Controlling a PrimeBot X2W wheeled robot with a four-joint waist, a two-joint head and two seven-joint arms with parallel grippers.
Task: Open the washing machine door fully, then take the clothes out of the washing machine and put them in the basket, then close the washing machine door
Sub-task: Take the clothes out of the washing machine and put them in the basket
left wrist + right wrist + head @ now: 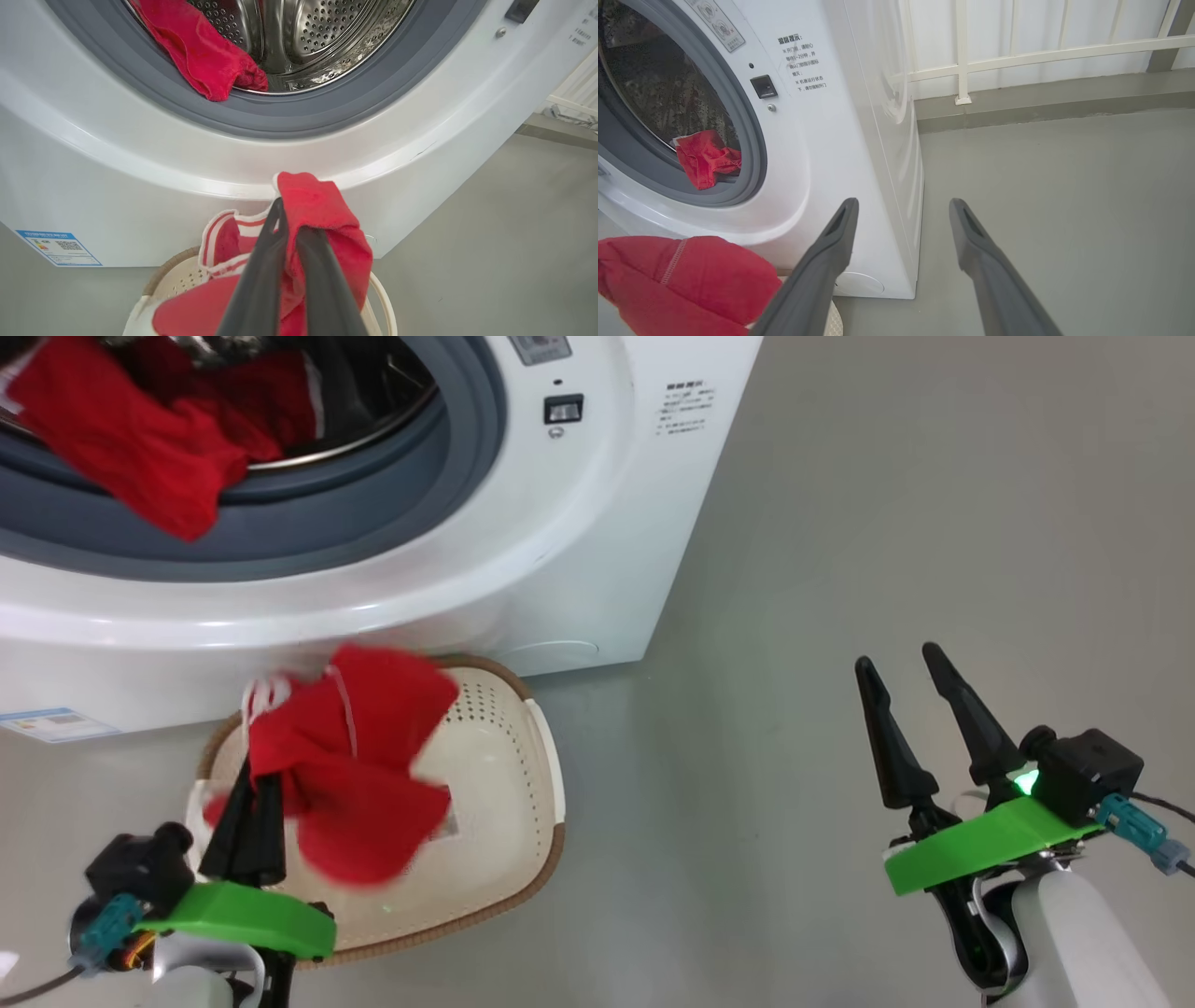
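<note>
A red garment [359, 761] with white bands hangs above the cream basket [509, 775], pinched by my left gripper [254, 784], which is shut on it; from the left wrist camera this garment [322, 219] drapes over the closed fingers [261, 275]. More red clothes [140, 439] spill over the grey gasket of the white washing machine [523, 560], and some clothes [201, 51] lie in the steel drum. The door is out of view. My right gripper [901, 667] stands open over bare floor, far right of the basket. The held garment [682, 280] appears at the right wrist view's lower left.
Grey floor [915, 523] stretches to the right of the machine. A white railing [1017, 51] and a low ledge stand behind the machine's right side. A blue label [56, 723] is stuck low on the machine's front.
</note>
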